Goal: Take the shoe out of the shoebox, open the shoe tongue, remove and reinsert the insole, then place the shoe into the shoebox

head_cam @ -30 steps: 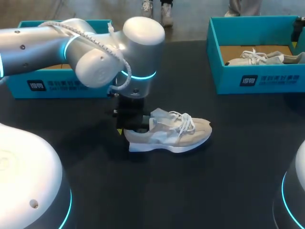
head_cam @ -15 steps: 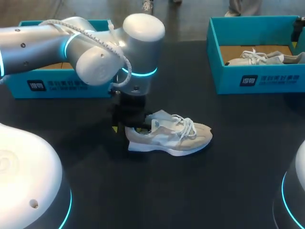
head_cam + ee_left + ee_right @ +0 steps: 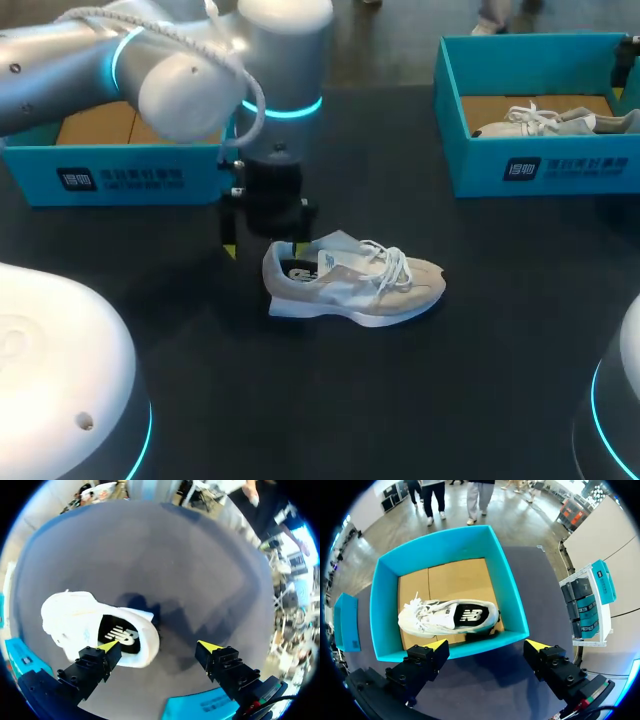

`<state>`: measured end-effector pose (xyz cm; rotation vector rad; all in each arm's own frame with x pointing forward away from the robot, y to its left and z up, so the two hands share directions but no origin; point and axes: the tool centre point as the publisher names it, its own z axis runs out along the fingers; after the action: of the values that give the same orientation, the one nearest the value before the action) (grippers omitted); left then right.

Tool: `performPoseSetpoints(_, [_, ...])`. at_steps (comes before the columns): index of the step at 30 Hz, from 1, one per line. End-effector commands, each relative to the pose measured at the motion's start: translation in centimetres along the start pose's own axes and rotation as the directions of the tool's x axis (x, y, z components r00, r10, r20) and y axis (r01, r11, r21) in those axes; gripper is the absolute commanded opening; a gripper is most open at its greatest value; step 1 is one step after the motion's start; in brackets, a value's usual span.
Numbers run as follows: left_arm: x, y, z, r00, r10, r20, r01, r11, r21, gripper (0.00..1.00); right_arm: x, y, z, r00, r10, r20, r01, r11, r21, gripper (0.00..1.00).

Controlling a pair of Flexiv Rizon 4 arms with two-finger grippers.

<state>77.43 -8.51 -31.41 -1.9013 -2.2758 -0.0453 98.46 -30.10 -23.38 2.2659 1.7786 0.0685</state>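
A beige and white shoe (image 3: 355, 282) with white laces lies on its sole on the black table, toe to the right. My left gripper (image 3: 262, 243) hangs open just above and behind its heel. In the left wrist view the left gripper (image 3: 159, 646) is open and the shoe (image 3: 75, 620) lies under it, its black insole (image 3: 119, 636) showing beside one finger. Neither finger touches the shoe. My right gripper (image 3: 486, 644) is open, high over a teal shoebox (image 3: 506, 587) that holds a second white shoe (image 3: 447, 616).
A teal shoebox (image 3: 120, 178) with a cardboard floor stands at the back left, behind my left arm. The other teal box (image 3: 540, 165) with the second shoe (image 3: 550, 122) is at the back right. Bare black table (image 3: 400, 400) lies in front of the shoe.
My left gripper has opened, let go of the shoe's heel and risen a little toward the back. The shoe stays on the table, shifted only slightly.
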Motion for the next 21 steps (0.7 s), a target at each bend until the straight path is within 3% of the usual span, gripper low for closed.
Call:
performPoseSetpoints(1, [0.4,0.8,-2.1,0.995,-0.096,-0.04,0.098,0.994,0.049,1.0,0.0,-0.1,0.0,1.0,0.0,-0.002,0.0,1.0,-0.001,1.0])
performPoseSetpoints(8, [2.6,1.8,-4.1,0.948,-0.318,-0.03,0.318,0.935,0.159,1.0,0.0,-0.1,0.0,1.0,0.0,-0.002,0.0,1.0,-0.001,1.0])
performPoseSetpoints(13, [3.8,2.0,-4.3,0.932,-0.361,0.033,0.342,0.906,0.248,1.0,0.0,-0.1,0.0,1.0,0.0,-0.002,0.0,1.0,-0.001,1.0])
performPoseSetpoints(21, [3.9,2.0,-4.2,0.939,-0.341,0.047,0.32,0.913,0.253,1.0,0.0,-0.1,0.0,1.0,0.0,-0.002,0.0,1.0,-0.001,1.0])
